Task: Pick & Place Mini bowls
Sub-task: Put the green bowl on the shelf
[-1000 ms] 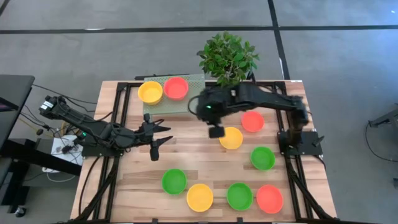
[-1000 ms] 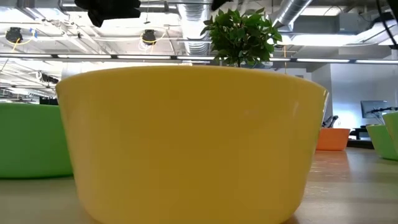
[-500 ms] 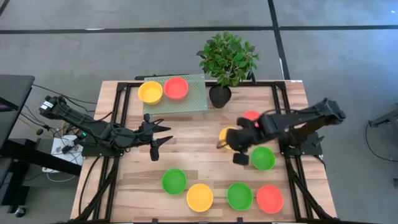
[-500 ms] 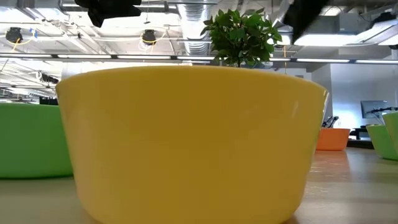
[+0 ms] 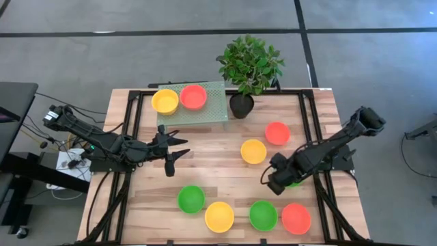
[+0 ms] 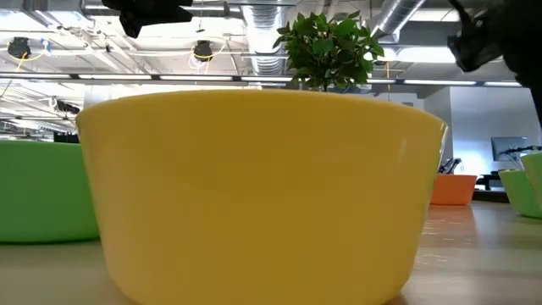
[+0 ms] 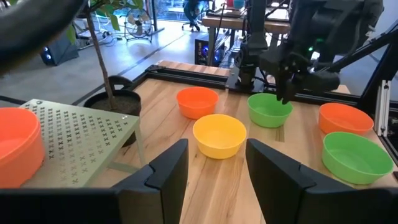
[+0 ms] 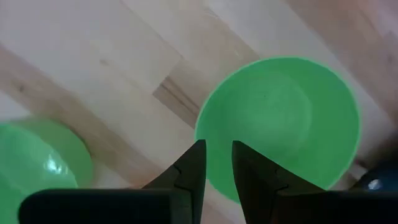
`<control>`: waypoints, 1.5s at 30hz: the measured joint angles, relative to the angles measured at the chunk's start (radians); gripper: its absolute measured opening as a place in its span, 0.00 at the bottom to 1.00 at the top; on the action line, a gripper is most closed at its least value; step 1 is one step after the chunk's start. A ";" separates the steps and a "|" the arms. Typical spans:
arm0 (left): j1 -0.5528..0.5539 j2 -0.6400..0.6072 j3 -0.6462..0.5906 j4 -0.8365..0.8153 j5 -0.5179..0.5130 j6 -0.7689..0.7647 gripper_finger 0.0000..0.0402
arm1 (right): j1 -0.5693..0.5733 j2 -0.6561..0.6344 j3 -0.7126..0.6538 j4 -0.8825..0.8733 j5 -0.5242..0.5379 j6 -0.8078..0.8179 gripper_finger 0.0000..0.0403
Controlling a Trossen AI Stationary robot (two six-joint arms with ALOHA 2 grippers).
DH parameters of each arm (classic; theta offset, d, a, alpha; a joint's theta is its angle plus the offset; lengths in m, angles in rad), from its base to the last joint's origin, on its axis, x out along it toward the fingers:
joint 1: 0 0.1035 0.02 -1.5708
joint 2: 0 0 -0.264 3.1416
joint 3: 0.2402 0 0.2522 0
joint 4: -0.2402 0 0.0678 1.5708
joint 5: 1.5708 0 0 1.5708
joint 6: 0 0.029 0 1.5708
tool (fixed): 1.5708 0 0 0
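Mini bowls lie rim up on the wooden table: a red one [image 5: 277,132], a yellow one [image 5: 253,151], and a near row of green [image 5: 190,199], yellow [image 5: 219,216], green [image 5: 263,215] and red [image 5: 295,218]. A yellow bowl [image 5: 164,101] and a red bowl [image 5: 193,96] sit on a green perforated mat [image 5: 205,113]. My right gripper [image 8: 216,165] points down over the rim of another green bowl [image 8: 280,118], fingers slightly apart; in the high view my arm hides most of this bowl [image 5: 295,182]. My left gripper [image 5: 172,147] waits open at the left.
A potted plant in a black pot [image 5: 240,104] stands at the far edge beside the mat. In the low view the near yellow bowl [image 6: 254,195] fills the picture. Bare wood lies between my left gripper and the yellow bowl at the middle.
My right gripper has swung from the far middle of the table, near the mat and plant, toward the near right, and now stands over the green bowl at the right. No bowl has moved.
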 joint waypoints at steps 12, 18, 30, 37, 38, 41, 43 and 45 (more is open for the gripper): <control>0.000 0.000 0.000 0.003 0.000 -0.027 0.41 | -0.049 0.138 -0.005 0.048 -0.039 0.104 0.18; 0.000 0.000 0.000 0.003 0.000 -0.027 0.41 | -0.085 0.197 -0.006 0.050 -0.092 0.046 0.18; 0.000 0.000 0.000 0.007 0.000 -0.027 0.41 | -0.093 0.150 -0.017 0.054 -0.091 0.020 0.18; -0.002 0.000 0.001 0.007 0.012 -0.027 0.41 | -0.093 0.196 -0.038 0.091 -0.091 -0.002 0.18; -0.002 0.000 0.001 0.007 0.012 -0.027 0.41 | -0.097 0.196 -0.038 0.091 -0.090 -0.013 0.17; -0.002 0.000 0.001 0.008 0.012 -0.027 0.41 | -0.111 0.191 -0.038 0.094 -0.091 -0.058 0.12; -0.002 0.000 0.001 0.009 0.012 -0.027 0.41 | -0.122 0.189 -0.038 0.094 -0.105 -0.096 0.06; -0.002 0.000 0.001 0.011 0.012 -0.027 0.41 | -0.130 0.189 -0.036 0.088 -0.123 -0.150 0.02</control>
